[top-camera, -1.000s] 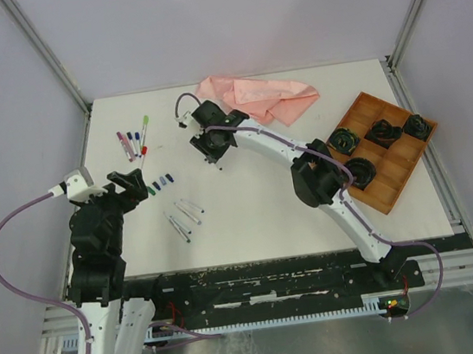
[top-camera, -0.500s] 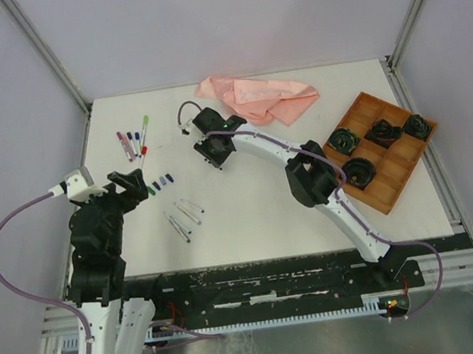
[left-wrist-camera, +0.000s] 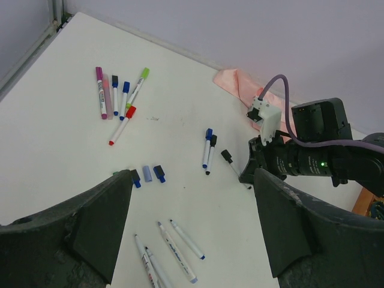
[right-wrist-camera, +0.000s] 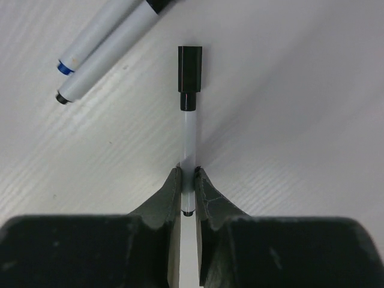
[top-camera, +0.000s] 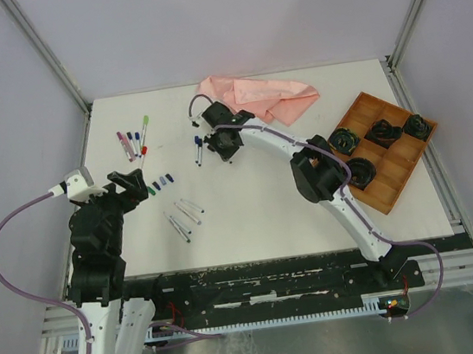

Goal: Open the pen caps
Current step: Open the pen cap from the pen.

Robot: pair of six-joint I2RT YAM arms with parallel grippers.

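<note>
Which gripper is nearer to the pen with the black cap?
Right. The right gripper pinches the black-capped pen by its barrel; the left gripper hangs apart, near the loose caps.

readable text: none in any view
pen caps [left-wrist-camera: 147,174]: lower left of left wrist view, no legible marking
pen barrels [left-wrist-camera: 177,252]: bottom centre of the same view, any print too small to read

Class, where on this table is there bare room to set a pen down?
Bare: near-centre, between the uncapped barrels and the right arm; also between pink cloth and wooden tray. Crowded: the left, around capped pens and loose pen caps.
</note>
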